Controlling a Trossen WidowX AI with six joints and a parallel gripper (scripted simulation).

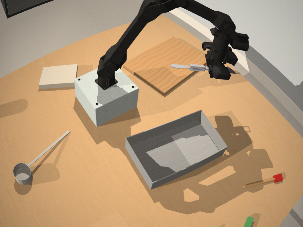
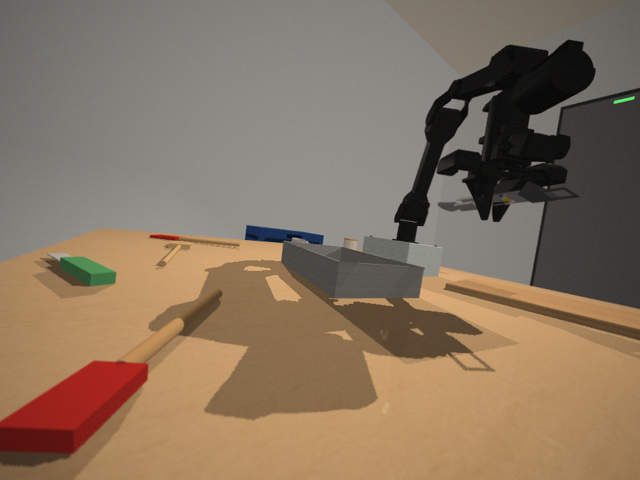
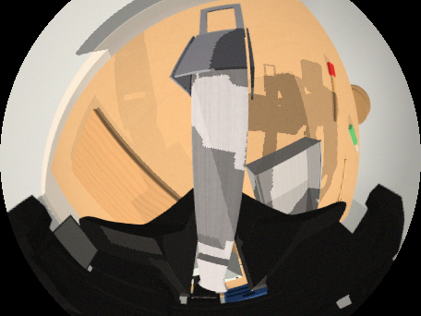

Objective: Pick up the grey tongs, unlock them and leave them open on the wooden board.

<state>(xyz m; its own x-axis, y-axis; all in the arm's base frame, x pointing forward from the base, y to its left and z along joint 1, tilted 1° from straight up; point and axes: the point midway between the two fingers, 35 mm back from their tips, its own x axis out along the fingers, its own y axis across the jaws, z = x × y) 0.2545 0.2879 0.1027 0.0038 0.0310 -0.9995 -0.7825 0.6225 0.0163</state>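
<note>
Gripping the grey tongs, the claw hangs over the wooden board's edge.

Gripper clamped on tongs, high over right edge of wooden board, nothing under it. Arm base block stands left of board, roasting tin well apart in front. Board top unobstructed.

bright, hard-edged shadows; wrist view fisheye-warped, black-rimmed.
</note>
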